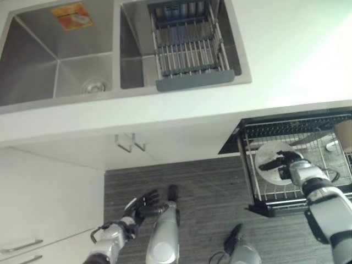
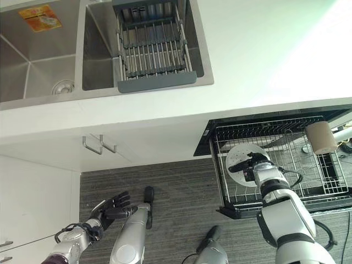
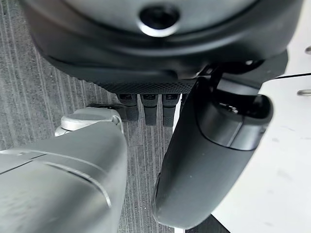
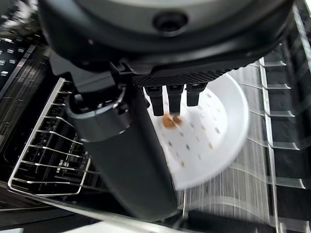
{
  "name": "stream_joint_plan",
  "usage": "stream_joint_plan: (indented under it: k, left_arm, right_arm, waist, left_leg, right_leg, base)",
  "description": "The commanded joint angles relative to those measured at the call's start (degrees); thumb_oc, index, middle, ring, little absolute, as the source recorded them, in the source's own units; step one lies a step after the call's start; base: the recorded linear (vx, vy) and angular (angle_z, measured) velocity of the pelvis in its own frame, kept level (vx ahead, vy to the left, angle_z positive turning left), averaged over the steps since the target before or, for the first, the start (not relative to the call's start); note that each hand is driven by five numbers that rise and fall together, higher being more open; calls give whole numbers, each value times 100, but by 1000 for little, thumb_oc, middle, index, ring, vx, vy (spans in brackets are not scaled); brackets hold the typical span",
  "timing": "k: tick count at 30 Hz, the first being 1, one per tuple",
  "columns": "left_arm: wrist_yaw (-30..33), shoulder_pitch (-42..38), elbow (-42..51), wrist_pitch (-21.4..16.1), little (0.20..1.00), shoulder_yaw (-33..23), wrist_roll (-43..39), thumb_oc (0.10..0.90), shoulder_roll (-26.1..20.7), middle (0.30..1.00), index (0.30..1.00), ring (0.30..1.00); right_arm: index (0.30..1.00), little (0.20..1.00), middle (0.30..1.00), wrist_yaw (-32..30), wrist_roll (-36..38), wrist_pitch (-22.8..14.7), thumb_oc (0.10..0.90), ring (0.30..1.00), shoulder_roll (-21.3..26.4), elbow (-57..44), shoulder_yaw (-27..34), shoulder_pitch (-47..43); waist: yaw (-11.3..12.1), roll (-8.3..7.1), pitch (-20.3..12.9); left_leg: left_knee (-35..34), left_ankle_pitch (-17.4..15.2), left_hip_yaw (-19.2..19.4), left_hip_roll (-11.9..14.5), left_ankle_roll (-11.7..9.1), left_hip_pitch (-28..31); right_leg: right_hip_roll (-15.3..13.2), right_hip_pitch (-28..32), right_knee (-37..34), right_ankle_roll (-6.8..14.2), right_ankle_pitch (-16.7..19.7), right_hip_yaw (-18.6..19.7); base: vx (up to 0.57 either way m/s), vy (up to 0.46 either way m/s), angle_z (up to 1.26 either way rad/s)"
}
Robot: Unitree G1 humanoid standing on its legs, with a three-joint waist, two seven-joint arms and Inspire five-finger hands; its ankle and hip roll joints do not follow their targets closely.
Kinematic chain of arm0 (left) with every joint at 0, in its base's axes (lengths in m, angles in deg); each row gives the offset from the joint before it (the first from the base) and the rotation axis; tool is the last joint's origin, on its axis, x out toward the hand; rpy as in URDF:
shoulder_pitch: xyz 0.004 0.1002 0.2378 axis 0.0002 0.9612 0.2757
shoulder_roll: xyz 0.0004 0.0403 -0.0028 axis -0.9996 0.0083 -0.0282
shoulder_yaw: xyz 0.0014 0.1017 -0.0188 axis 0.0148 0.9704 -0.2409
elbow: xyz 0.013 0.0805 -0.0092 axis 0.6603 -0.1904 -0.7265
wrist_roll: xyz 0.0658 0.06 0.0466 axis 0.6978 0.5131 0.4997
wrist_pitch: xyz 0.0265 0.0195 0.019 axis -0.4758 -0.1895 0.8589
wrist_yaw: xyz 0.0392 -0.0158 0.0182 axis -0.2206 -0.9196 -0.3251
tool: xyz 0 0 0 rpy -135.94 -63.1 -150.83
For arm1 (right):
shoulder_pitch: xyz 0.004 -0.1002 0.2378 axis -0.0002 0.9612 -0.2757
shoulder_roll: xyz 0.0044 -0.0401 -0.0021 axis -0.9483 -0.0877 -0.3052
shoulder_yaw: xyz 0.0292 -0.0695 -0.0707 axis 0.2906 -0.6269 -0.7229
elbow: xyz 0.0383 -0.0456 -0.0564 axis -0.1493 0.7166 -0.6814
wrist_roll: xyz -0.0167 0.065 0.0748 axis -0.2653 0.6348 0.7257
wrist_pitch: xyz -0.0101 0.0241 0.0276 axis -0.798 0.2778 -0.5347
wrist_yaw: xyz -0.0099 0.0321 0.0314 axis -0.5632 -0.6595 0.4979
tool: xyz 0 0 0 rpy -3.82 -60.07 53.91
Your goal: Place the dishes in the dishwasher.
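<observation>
right hand: my right hand (image 2: 254, 164) is over the pulled-out dishwasher rack (image 2: 330, 193), at its front-left part. Thumb and fingers are open just above the white plate (image 2: 237, 156), not gripping it.
plate: round, white, speckled, with a small brownish bit near my fingers (image 4: 167, 99) in the right wrist view. It sits inside the rack, over the wire floor near the rack's left wall. It rests on the wires, not in my grip.
plate vs hand: the plate sticks out past my fingers toward the counter (image 2: 264, 60); most of its disc is clear of my palm.
rack: wire basket, drawer fully out under the counter edge. A tan cup (image 2: 321, 137) lies in its back-right part, well apart from the plate.
left hand: my left hand (image 1: 140, 205) hangs low over the grey floor (image 1: 203, 187), well left of the rack, in front of the white cabinet doors (image 1: 49, 198). Fingers straight and spread, holding nothing.
sink: double steel sink (image 1: 60, 60) set in the counter, far side from the rack. A grey drying basket (image 1: 190, 49) sits in the sink's right bowl.
</observation>
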Motion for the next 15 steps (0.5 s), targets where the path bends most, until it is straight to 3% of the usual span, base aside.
stream_joint_plan:
  k: [1, 7, 12, 15]
  left_arm:
    - [-12, -34, -30, -139, 900, -67, 216, 800, -62, 900, 900, 900]
    - [7, 122, -74, -128, 900, -281, 281, 800, -94, 900, 900, 900]
    - [17, 402, -230, -304, 900, -550, 372, 800, -35, 900, 900, 900]
    - [78, 476, -282, -369, 900, -621, 399, 800, 28, 900, 900, 900]
  right_arm:
    - [900, 900, 900, 306, 538, -429, 800, 900, 603, -351, 121, -112]
    - [900, 900, 900, 530, 1147, -725, 800, 900, 831, -1115, 620, 343]
    - [900, 900, 900, 211, 2200, -779, 800, 900, 1002, -2785, 1543, 1178]
    - [900, 900, 900, 308, 2478, -854, 800, 900, 1032, -3288, 1991, 1529]
  waist:
    - [35, -21, -36]
    - [-139, -144, -80]
    - [-497, -273, -152]
    - [-651, -326, -199]
  left_leg:
    - [435, -1221, 305, 291, -261, 621]
    - [435, -1217, 439, 419, -303, 753]
    - [435, -1234, 655, 593, -356, 916]
    - [435, -1251, 756, 655, -368, 978]
  right_leg:
    - [206, -434, 345, -44, -108, 132]
    - [254, -382, 345, -33, -94, 176]
    - [367, -363, 345, -55, -134, 335]
    - [421, -370, 345, -67, -167, 421]
  base:
    - [-26, -4, -8]
    - [-10, -8, -14]
    - [-10, 4, -16]
    - [-17, 6, -27]
